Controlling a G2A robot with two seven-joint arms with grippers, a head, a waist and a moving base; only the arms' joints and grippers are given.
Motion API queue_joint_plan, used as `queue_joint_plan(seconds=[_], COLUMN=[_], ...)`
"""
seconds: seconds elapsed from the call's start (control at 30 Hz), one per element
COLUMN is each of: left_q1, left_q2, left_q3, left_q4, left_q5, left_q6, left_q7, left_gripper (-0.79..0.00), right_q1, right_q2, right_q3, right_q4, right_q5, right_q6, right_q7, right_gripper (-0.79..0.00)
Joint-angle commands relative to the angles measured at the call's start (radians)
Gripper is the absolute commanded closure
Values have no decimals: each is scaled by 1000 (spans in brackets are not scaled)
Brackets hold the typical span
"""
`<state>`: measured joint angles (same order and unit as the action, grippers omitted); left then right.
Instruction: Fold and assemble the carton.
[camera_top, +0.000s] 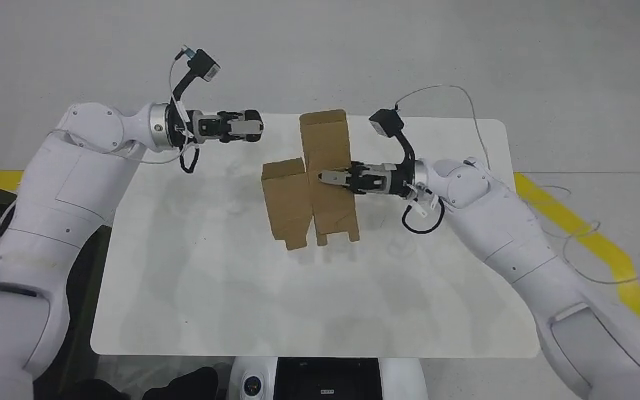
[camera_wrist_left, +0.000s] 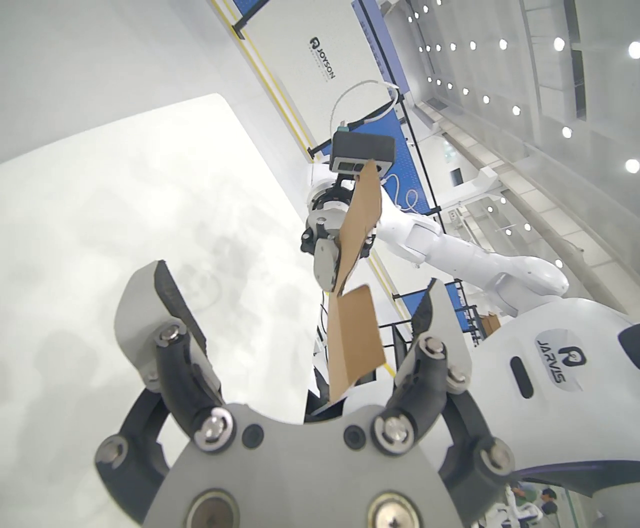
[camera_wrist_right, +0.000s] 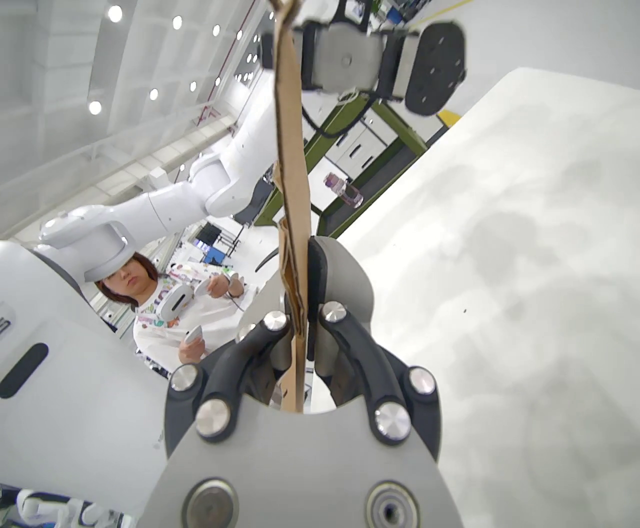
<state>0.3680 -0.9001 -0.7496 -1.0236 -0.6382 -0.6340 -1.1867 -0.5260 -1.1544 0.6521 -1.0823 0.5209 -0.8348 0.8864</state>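
My right claw (camera_top: 323, 178) is clamped on the flat brown cardboard carton (camera_top: 325, 140); left claw (camera_top: 262, 125) hangs released near it.

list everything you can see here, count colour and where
carton: 1, brown cardboard, partly folded, over the middle of the table, clamped at one edge
table: 1, white, under both arms
floor line: yellow, on the floor past the table's edge
bottle: 1, clear with a purple cap, off the table in the room behind
left gripper: 1, grey and black, open, beside the carton and apart from it
right gripper: 1, grey and black, shut on the carton
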Motion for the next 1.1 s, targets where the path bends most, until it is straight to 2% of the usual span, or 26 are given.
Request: queue_joint_plan(seconds=[0.0,0.3,0.53,0.87,0.93,0.97,1.0,1.07], left_q1=[13,69,102,128,133,136,137,139], left_q2=[1,0,-14,-19,-20,-21,-22,-23], left_q3=[-4,-9,21,17,15,14,14,13], left_q4=[1,-5,-38,-79,-86,-89,-92,-100], left_q5=[-15,-40,-46,-79,-95,-107,-116,-122], left_q6=[-18,-66,-42,2,15,24,35,54], left_q7=[19,66,43,-1,-14,-23,-34,-53], left_gripper=[-785,-785,-785,-785,-640,-529,-369,-292], right_q1=[-10,-63,-77,-91,-93,-93,-94,-96], right_q2=[0,-5,-14,-27,-31,-33,-34,-37], right_q3=[17,73,96,128,130,131,133,136], right_q4=[-2,-39,-48,-33,-33,-32,-30,-24], right_q5=[-7,-16,-28,-60,-65,-68,-70,-74], right_q6=[24,93,109,117,119,122,123,123], right_q7=[-47,-174,-186,-212,-215,-215,-215,-214], right_gripper=[0,0,0,0,0,0,0,0])
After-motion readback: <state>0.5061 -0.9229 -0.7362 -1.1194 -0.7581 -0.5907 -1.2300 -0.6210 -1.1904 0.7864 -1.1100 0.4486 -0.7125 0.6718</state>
